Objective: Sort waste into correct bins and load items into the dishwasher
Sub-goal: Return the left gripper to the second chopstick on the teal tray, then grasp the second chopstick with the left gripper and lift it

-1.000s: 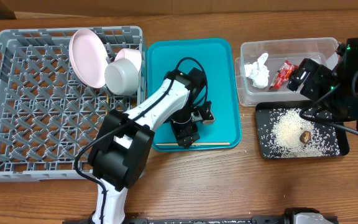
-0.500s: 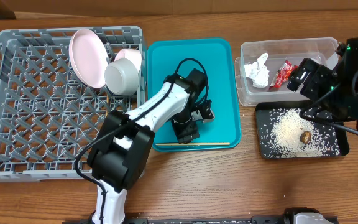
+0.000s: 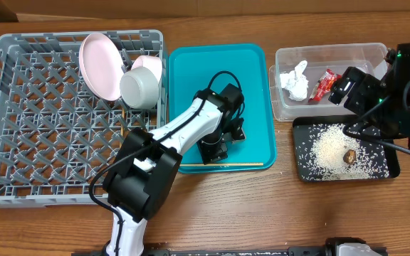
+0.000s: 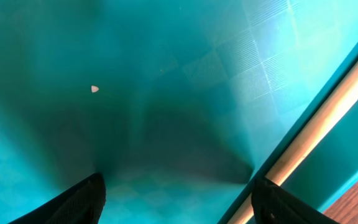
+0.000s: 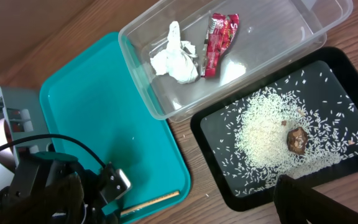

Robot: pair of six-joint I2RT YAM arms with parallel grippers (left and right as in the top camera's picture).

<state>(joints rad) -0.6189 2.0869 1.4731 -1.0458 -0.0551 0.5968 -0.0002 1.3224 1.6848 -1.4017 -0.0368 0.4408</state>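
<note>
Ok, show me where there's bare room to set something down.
Free: dish rack grid in front of the pink plate and bowl; the teal tray, back half. Crowded: tray front, with left gripper and chopstick; black tray, strewn with rice.

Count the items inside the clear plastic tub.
2: a crumpled white tissue at the left end of the clear tub, a red wrapper just right of it. None appear hidden.

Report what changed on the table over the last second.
The left arm shifted slightly right over the teal tray, its open claw low beside the chopstick; nothing was grasped or let go. The right arm, plate and bowl in the rack, tub and black tray stayed put.
</note>
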